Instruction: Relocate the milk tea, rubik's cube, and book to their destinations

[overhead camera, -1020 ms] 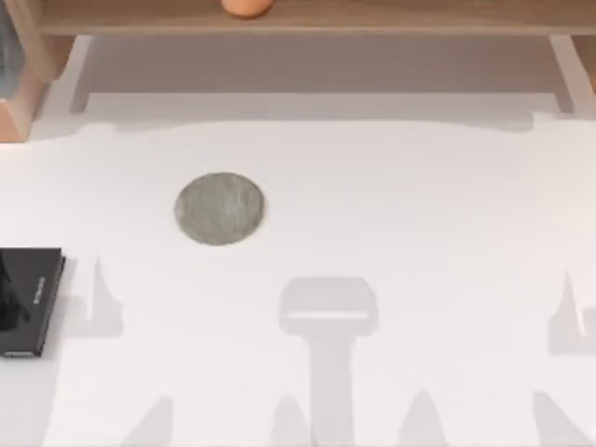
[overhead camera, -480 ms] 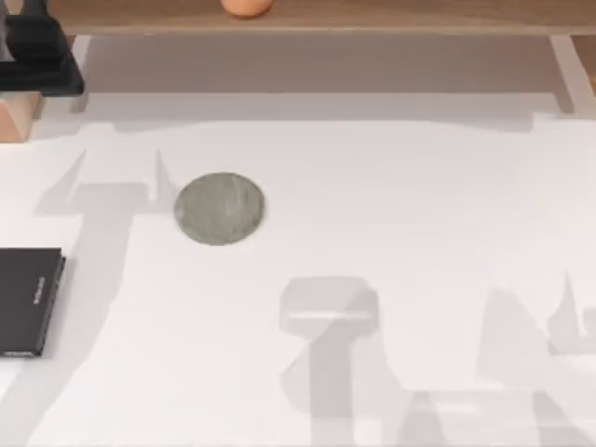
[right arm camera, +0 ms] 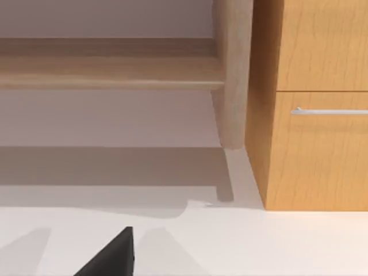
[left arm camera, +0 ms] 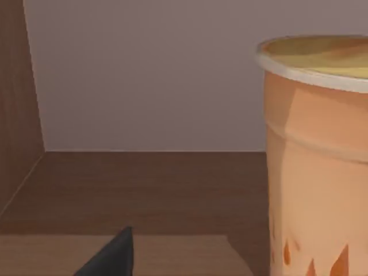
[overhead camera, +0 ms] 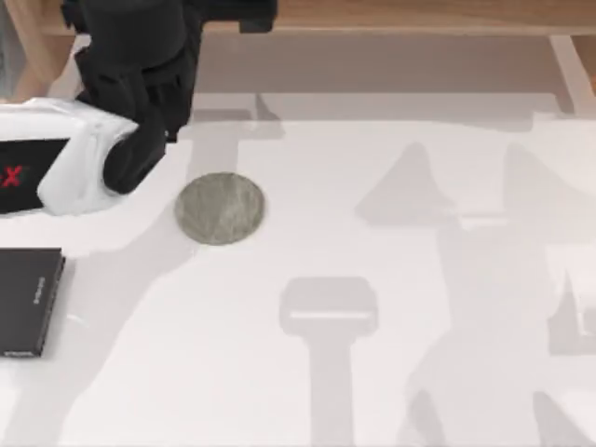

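Left arm reaching for milk tea on shelf

Milk tea [left arm camera: 319, 161] stood on wooden shelf [left arm camera: 144, 184], w/ left gripper [overhead camera: 140, 56] alongside, prob. lining up a side grasp; jaw state can't tell. Coaster [overhead camera: 220, 208] waited on table [overhead camera: 391, 279], black book [overhead camera: 28, 300] at left edge.

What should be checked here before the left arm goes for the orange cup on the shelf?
1. Tall orange tapered cup upright on the brown shelf: ok.
2. Left gripper up at the shelf: ok.
3. Jaws around the cup: cannot tell.
4. Round speckled grey coaster bare on the white table: ok.
5. Flat black book at the table's left edge, nothing on it: ok.
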